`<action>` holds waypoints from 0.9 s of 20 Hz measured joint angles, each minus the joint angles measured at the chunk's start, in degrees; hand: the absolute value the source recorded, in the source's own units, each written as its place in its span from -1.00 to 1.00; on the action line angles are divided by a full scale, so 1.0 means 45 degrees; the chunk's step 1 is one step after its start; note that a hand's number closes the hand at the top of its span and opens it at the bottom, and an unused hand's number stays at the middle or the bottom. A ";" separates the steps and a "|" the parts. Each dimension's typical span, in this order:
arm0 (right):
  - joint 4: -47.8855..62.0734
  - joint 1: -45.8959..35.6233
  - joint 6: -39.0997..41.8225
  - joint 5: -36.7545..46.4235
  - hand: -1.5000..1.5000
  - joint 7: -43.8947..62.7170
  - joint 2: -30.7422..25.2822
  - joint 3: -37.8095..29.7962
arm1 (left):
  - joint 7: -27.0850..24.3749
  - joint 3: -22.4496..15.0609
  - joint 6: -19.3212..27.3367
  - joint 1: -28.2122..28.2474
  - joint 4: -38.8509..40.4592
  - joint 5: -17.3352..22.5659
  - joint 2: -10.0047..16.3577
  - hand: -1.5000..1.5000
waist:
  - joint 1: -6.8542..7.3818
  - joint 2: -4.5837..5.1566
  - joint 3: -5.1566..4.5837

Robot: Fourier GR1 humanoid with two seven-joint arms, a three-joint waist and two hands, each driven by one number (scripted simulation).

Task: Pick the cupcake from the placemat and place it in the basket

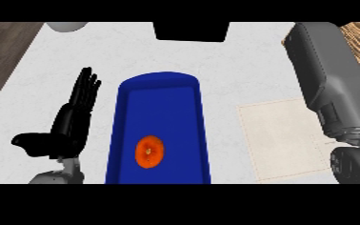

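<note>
An orange fruit (149,151) lies inside the blue tray (160,83), toward its near end, and nothing touches it. The tray stands long-ways in the middle of the white counter. To its right lies the pale beige placemat (285,133) with nothing on its visible part. My left hand (70,124) rests left of the tray, fingers straight and pointing up, holding nothing. My right forearm (323,76) comes down over the placemat's right edge. A black piece of my right arm (345,164) shows at the lower right corner, and the hand's fingers are hidden.
A grey rounded object (67,26) sits at the counter's far left corner. A black box-like shape (191,31) stands at the far middle. Dark wooden floor (13,47) shows past the counter's left edge.
</note>
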 measured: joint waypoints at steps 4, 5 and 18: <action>0.0162 0.0394 -0.0369 -0.0008 1.00 -0.0249 -0.0333 -0.0395 | -0.0030 -0.0134 0.0218 0.0051 0.0026 -0.0247 -0.0161 0.00 | -0.0130 -0.0028 0.0006; 0.0231 0.0446 -0.0359 0.0081 1.00 -0.0200 -0.0352 -0.0422 | 0.0019 -0.0021 0.0086 0.0072 0.0019 -0.0113 -0.0054 0.00 | -0.0146 -0.0036 0.0007; 0.1229 0.1555 -0.1056 -0.0543 1.00 -0.0975 -0.0998 -0.1326 | 0.0123 0.0083 -0.0019 0.0344 -0.0321 -0.0057 -0.0041 0.00 | -0.0238 -0.0069 0.0013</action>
